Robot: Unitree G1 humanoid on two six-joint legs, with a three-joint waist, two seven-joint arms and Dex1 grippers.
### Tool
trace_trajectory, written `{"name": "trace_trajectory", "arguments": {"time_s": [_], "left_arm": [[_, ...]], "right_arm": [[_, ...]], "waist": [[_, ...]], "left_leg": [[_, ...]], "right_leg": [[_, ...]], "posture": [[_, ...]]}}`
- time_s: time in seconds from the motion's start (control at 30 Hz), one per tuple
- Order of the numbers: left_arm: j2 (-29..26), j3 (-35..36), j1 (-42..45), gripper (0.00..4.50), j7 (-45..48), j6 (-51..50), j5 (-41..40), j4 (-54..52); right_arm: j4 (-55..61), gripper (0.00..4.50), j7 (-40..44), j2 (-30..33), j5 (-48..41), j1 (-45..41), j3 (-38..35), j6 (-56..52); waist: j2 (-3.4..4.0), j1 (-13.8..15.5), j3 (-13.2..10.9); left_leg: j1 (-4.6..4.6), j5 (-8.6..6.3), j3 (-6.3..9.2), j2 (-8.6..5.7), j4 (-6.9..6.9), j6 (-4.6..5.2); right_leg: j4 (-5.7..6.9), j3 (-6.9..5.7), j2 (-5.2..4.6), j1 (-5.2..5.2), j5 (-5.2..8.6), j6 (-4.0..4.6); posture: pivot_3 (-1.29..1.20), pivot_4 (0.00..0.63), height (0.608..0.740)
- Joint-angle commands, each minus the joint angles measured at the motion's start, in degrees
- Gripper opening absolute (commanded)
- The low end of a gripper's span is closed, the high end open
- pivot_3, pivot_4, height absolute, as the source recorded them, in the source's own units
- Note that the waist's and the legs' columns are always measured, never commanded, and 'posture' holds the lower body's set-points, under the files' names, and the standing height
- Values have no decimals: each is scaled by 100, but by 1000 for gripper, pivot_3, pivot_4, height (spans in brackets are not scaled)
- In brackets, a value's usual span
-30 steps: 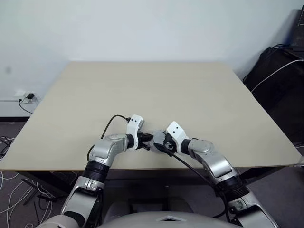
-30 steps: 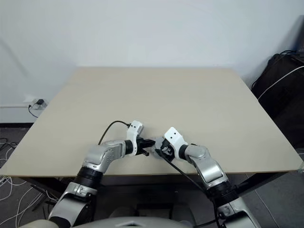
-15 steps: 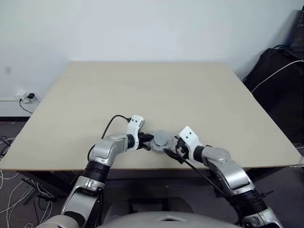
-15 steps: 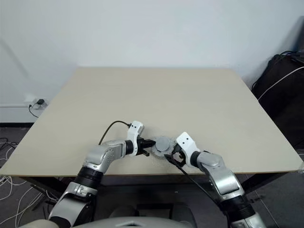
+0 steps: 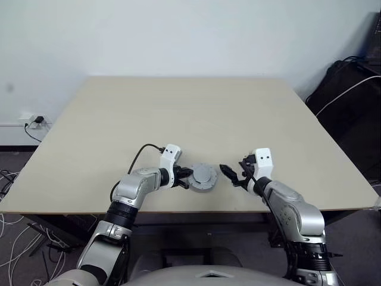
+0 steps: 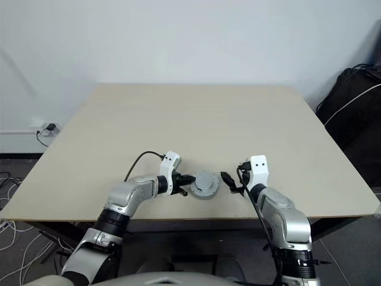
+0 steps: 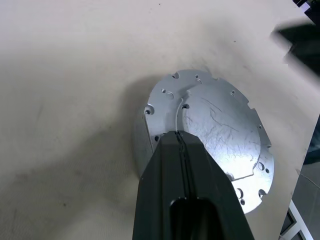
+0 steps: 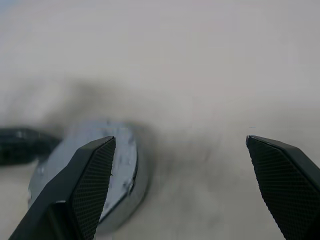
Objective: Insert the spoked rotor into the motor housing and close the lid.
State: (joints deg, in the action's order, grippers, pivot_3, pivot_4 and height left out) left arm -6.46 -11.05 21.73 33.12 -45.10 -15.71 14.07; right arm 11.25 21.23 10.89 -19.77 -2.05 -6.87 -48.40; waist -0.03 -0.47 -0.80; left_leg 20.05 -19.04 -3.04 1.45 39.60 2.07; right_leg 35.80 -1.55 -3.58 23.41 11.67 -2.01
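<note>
Two grippers flank the round silver-grey metal lid [image 5: 203, 177]: the left gripper [image 5: 186, 177], pressed together, touches its rim; the right gripper [image 5: 234, 176] stands spread, just beside.

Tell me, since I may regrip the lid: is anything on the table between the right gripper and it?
Nothing visible: bare table separates the open right gripper from the lid. The shut left gripper sits on its far side.
</note>
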Motion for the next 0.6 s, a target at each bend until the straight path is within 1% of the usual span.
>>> {"name": "trace_trajectory", "arguments": {"time_s": [0.03, 0.13, 0.3, 0.6], "left_arm": [[88, -173, 51, 0, 77, -3, 45, 101], [91, -169, 43, 0, 72, 3, 43, 100], [94, -154, 39, 0, 80, 13, 61, 99], [101, -152, 27, 0, 94, 21, 73, 60]], "right_arm": [[-12, 4444, -82, -162, -270, -185, 15, -294], [-137, 4444, -159, -445, -604, -322, -138, -699], [-351, 4444, -359, -707, -994, -567, -422, -1173], [-901, 4444, -639, -904, -1226, -818, -747, -1411]], "waist": [[1, 0, 0], [1, -10, 0], [1, -7, 1], [4, -11, 1]], "left_leg": [[0, 0, 0, 0, 0, 0], [-2, 0, -1, 0, 1, 0], [-1, 0, 2, -1, 1, 0], [-1, 0, 2, -1, 1, 0]], "right_leg": [[1, 0, 0, 0, 0, 0], [1, 0, 0, -2, 0, -1], [2, -1, 0, -3, -1, -2], [1, -1, -1, -1, -1, -2]], "posture": [[0, 0, 740], [0, 0, 740], [0, 0, 740], [0, 0, 740]]}}
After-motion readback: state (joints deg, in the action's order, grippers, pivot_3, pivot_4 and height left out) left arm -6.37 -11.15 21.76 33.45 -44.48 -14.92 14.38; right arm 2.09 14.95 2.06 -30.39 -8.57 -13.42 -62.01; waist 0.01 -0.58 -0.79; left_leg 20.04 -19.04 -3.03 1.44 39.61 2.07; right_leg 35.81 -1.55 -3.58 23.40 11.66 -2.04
